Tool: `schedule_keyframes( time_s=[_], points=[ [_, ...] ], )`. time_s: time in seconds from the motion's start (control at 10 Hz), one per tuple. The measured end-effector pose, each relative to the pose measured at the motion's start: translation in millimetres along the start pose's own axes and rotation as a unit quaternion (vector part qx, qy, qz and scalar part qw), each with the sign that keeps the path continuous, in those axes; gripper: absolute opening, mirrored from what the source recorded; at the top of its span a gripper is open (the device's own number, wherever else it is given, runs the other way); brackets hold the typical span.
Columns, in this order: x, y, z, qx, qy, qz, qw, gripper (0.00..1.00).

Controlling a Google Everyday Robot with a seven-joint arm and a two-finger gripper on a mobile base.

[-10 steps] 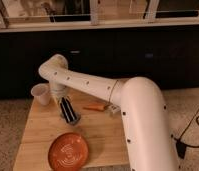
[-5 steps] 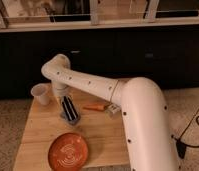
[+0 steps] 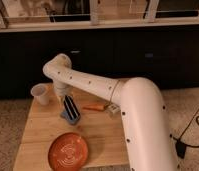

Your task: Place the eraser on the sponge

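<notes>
Compared with one second ago, the dark parallel-jaw gripper (image 3: 70,107) of the thick white arm (image 3: 138,105) stands at about the same height above the table, and the arm's upper bend has barely moved. Since the half-second picture almost nothing changes, and the objects on the table keep their places.

The gripper points straight down over a small blue-grey block (image 3: 68,118), which I judge to be the eraser, and it stays clear of its top. How far it is open, and whether it has hold of anything, I cannot tell. This pose over the eraser fits getting ready to pick it up.

A small pale block (image 3: 112,109) at 3 o'clock, just beside the arm, may be the sponge, but this is not sure. Between it and the gripper lies a thin orange stick (image 3: 95,106). A white paper cup (image 3: 40,93) stands at 10 o'clock and a round orange plate (image 3: 68,152) at 6 o'clock, all on the light wooden table (image 3: 38,130).
</notes>
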Motion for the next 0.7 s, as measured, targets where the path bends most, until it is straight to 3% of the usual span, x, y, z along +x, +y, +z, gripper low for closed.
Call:
schedule_keyframes(
  time_s=[0.5, 0.7],
  points=[
    [3.6, -1.5, 4.4, -0.003, 0.0, -0.006, 1.0, 0.31],
    [5.1, -3.3, 5.7, -0.004, -0.001, -0.01, 0.9999, 0.43]
  ],
)
